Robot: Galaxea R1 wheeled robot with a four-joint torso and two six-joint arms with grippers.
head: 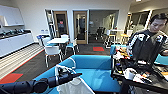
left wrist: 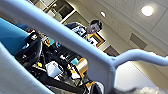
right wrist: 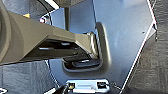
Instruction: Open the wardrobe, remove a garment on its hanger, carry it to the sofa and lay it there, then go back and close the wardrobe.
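Note:
The blue sofa stands right in front of me, its seat just below and ahead. My left arm reaches in from the left, and the left gripper is shut on the white hanger, whose curved wire rises above the fingers. The white garment hangs from the hanger below the gripper, over the sofa's near edge. In the left wrist view the hanger crosses very close as a thick pale bar, with the sofa's blue behind it.
A person with a dark control rig stands at the right behind a cluttered black cart. White chairs and a table sit beyond the sofa. A kitchen counter runs along the left wall.

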